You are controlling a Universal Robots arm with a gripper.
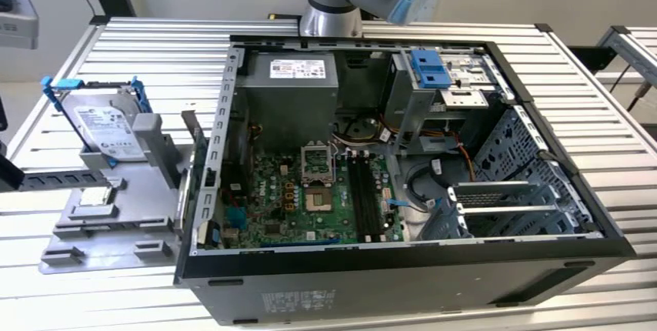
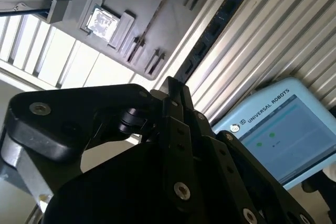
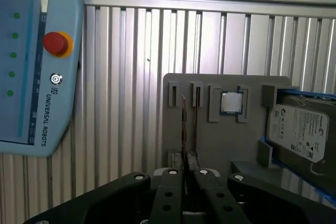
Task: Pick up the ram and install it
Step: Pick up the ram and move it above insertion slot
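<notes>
The ram (image 3: 184, 124) is held on its edge in my gripper above a grey fixture (image 3: 210, 145), and I see it as a thin brown line. In the exterior view the ram (image 1: 191, 138) sticks out from the gripper at the left edge, over the fixture's side away from the open computer case (image 1: 411, 162). My gripper (image 3: 184, 170) hangs well above the table, fingers pressed together and holding the ram. In the second wrist view the black gripper (image 2: 172, 85) is shut too, with the ram (image 2: 155, 17) jutting out from its fingertips. Black memory slots (image 1: 361, 185) lie on the green motherboard beside the processor socket.
The fixture holds a square processor chip (image 3: 231, 102) and a hard drive (image 3: 299, 129) in a blue bracket. A light-blue teach pendant (image 3: 31, 66) lies on the slatted aluminium table (image 3: 131, 51). The case contains a power supply (image 1: 292, 85) and drive cages (image 1: 441, 77).
</notes>
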